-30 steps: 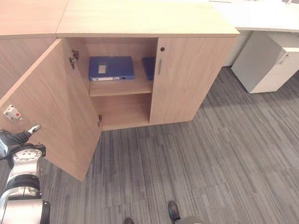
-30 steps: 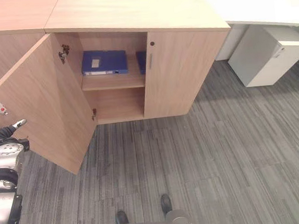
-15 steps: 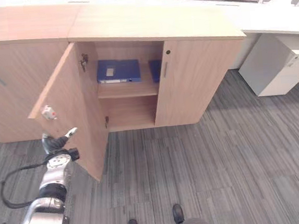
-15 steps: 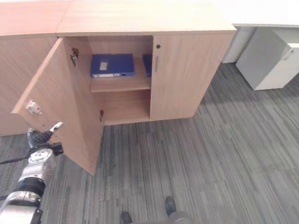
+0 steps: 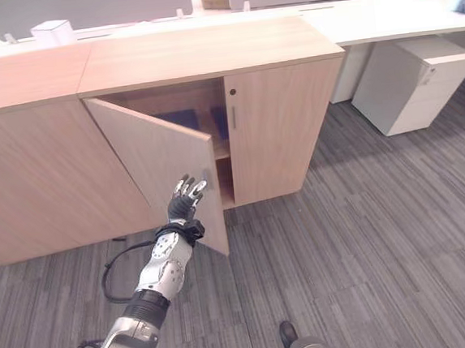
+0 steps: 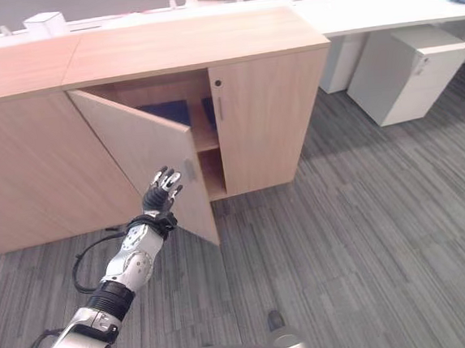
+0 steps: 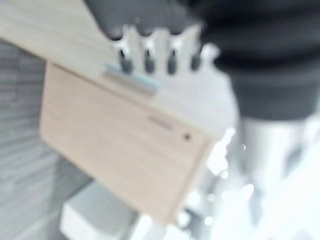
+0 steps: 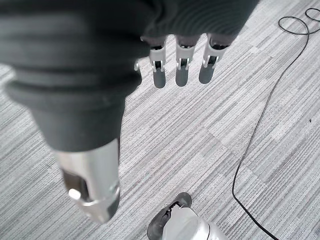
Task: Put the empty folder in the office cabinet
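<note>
On the upper shelf of the cabinet (image 5: 206, 58) the blue folder (image 5: 180, 118) lies half hidden behind the door (image 5: 162, 160), which is much more closed than before. My left hand (image 5: 187, 196) presses it with straight fingers. My right hand (image 8: 182, 65) hangs relaxed over the carpet (image 5: 367, 227).

blue folder (image 5: 180, 119) mostly hidden behind half-shut cabinet door (image 5: 162, 160), left wrist view blurred

Blue folder (image 5: 180, 118) lies flat on the cabinet (image 5: 206, 54) shelf; left door (image 5: 160, 160) stands half open.
</note>
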Robot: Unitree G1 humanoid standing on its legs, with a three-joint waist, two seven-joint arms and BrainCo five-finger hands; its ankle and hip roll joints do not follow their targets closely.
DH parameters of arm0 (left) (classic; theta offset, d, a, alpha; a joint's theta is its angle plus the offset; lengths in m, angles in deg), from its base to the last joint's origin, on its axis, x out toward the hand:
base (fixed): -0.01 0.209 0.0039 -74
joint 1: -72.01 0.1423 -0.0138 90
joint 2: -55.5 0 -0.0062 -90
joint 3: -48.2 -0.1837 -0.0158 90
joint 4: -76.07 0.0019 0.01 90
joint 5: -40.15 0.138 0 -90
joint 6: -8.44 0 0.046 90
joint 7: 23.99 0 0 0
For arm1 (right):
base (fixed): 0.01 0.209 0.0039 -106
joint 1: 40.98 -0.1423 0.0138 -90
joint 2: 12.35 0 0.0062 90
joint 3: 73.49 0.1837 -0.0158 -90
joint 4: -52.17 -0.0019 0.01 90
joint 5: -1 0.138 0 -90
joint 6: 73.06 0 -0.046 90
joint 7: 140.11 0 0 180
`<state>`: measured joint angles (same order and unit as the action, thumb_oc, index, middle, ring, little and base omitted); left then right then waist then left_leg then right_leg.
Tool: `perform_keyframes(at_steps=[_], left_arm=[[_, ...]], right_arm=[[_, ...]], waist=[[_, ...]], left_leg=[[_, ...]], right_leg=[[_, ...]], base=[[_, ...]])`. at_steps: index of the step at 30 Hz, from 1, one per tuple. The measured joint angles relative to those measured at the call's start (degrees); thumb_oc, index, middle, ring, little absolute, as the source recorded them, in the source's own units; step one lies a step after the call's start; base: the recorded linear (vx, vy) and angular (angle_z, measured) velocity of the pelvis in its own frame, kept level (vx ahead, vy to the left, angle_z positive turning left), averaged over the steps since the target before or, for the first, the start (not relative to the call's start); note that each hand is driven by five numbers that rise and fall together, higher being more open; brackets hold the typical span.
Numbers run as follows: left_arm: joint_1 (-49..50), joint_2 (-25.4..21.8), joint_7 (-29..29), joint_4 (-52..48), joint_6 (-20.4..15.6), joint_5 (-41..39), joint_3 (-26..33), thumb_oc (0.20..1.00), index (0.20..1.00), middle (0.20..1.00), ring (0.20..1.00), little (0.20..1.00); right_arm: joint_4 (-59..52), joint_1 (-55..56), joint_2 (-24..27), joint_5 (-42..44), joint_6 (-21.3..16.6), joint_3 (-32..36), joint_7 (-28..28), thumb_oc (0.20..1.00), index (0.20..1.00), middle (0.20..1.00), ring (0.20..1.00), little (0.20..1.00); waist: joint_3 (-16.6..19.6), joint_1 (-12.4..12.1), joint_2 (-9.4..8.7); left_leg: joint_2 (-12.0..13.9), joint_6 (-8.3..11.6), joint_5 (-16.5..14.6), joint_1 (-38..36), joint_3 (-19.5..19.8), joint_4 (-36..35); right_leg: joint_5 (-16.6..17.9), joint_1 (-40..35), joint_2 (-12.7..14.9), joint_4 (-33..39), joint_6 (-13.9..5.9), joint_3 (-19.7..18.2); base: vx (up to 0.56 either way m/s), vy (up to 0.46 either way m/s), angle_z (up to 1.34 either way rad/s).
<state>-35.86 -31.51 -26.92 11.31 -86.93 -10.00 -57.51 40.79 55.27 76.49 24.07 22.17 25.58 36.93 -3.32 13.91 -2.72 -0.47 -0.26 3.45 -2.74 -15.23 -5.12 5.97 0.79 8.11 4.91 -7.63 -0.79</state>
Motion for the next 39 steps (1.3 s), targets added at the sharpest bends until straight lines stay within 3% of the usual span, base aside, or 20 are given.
perform_keyframes(at_steps=[7, 10, 15, 17, 18, 21, 24, 29, 33, 39], left_arm=[[7.9, 2.8, 2.8, 2.1, -1.7, -0.4, 2.8, 1.0, 1.0, 1.0, 1.0, 1.0], [11.4, 3.0, 4.5, 6.0, -2.5, 5.8, 3.3, 1.0, 1.0, 1.0, 1.0, 1.0], [18.9, 3.0, 3.7, 20.5, -1.2, 12.0, 6.9, 1.0, 1.0, 1.0, 1.0, 1.0], [20.4, 2.9, 3.6, 25.3, -0.3, 13.4, 7.1, 1.0, 1.0, 1.0, 1.0, 1.0], [21.2, 3.5, 3.5, 33.8, 0.8, 16.4, 9.3, 1.0, 1.0, 1.0, 1.0, 1.0], [23.0, 3.7, 3.0, 45.2, 1.4, 21.0, 12.6, 1.0, 1.0, 1.0, 1.0, 1.0], [24.6, 3.8, 2.9, 56.1, 3.9, 25.9, 17.4, 1.0, 1.0, 1.0, 1.0, 1.0], [30.3, 4.1, 1.8, 57.7, 6.1, 26.6, 24.0, 1.0, 1.0, 1.0, 1.0, 1.0], [31.2, 4.4, 1.6, 57.9, 7.0, 26.2, 24.9, 1.0, 1.0, 1.0, 1.0, 1.0], [28.9, 4.4, 1.7, 56.7, 7.1, 25.6, 24.4, 1.0, 1.0, 1.0, 1.0, 1.0]], right_arm=[[-0.5, -0.3, -0.1, 0.0, -0.1, -0.4, 1.2, 1.0, 1.0, 1.0, 1.0, 1.0], [-1.2, -0.4, -0.1, 0.0, -0.2, -1.6, 1.9, 1.0, 1.0, 1.0, 1.0, 1.0], [-2.0, -1.6, -0.1, 0.1, -0.7, -1.7, 3.1, 1.0, 1.0, 1.0, 1.0, 1.0], [-1.9, -1.5, -0.1, 0.1, -0.8, -1.7, 3.1, 1.0, 1.0, 1.0, 1.0, 1.0], [-1.6, -2.1, -0.2, 0.1, -1.1, -2.4, 3.5, 1.0, 1.0, 1.0, 1.0, 1.0], [-1.2, -2.6, -0.3, 0.1, -1.1, -2.7, 3.6, 1.0, 1.0, 1.0, 1.0, 1.0], [0.4, -3.4, -0.6, -0.1, -1.1, -5.4, 3.5, 1.0, 1.0, 1.0, 1.0, 1.0], [0.6, -3.0, -1.1, -3.9, -0.3, -7.2, 2.8, 1.0, 1.0, 1.0, 1.0, 1.0], [0.7, -3.0, -1.3, -4.0, -0.2, -6.9, 2.3, 1.0, 1.0, 1.0, 1.0, 1.0], [0.7, -2.9, -1.3, -4.0, -0.1, -7.7, 2.2, 1.0, 1.0, 1.0, 1.0, 1.0]], waist=[[1.4, -1.2, 1.8], [1.6, -2.0, 2.09], [2.3, -4.9, 2.43], [2.6, -5.0, 2.42], [2.8, -5.8, 2.35], [3.5, -7.7, 1.89], [4.7, -7.9, 1.35], [5.5, -10.3, 0.68], [5.5, -11.4, 0.85], [5.4, -11.3, 0.87]], left_leg=[[0.1, 0.48, -0.4, -0.9, 0.6, 0.0], [0.1, 0.57, -0.5, -1.5, 1.3, 0.0], [0.3, 0.66, -0.8, -1.9, 2.3, 0.0], [0.3, 0.66, -0.8, -2.0, 2.6, 0.0], [0.3, 0.8, -0.6, -1.9, 3.2, 0.0], [0.4, 0.83, -0.6, -1.5, 3.9, 0.0], [0.5, 0.85, -0.7, -1.5, 4.4, 0.0], [0.5, 0.87, -0.7, -0.9, 5.5, 0.0], [0.6, 1.09, -0.5, -0.6, 6.5, 0.0], [1.0, 1.26, -0.4, -0.4, 6.8, 0.0]], right_leg=[[-0.5, -1.4, 0.0, 0.1, 0.27, 0.7], [-0.9, -2.0, -0.2, 0.2, 0.77, 1.2], [-1.4, -3.1, -0.3, 0.2, 0.61, 2.0], [-1.7, -3.1, -0.4, 0.2, 0.92, 2.2], [-1.9, -3.3, -0.3, 0.2, 1.23, 3.1], [-2.0, -3.8, -0.4, 0.2, 1.37, 3.6], [-2.3, -3.9, -0.5, 0.2, 1.48, 4.1], [-2.6, -4.0, -0.5, 0.2, 1.53, 5.1], [-2.8, -4.0, -0.5, 0.1, 1.83, 6.3], [-3.0, -4.1, -1.0, 0.2, 2.08, 6.5]], base=[[-0.01, -0.061, 0.06], [-0.01, -0.045, 0.11], [0.0, -0.036, 0.08], [0.0, -0.028, 0.15], [0.0, -0.021, 0.18], [0.01, -0.032, 0.1], [0.01, -0.01, 0.08], [0.0, -0.012, 0.13], [0.0, -0.01, 0.16], [0.0, 0.0, 0.0]])
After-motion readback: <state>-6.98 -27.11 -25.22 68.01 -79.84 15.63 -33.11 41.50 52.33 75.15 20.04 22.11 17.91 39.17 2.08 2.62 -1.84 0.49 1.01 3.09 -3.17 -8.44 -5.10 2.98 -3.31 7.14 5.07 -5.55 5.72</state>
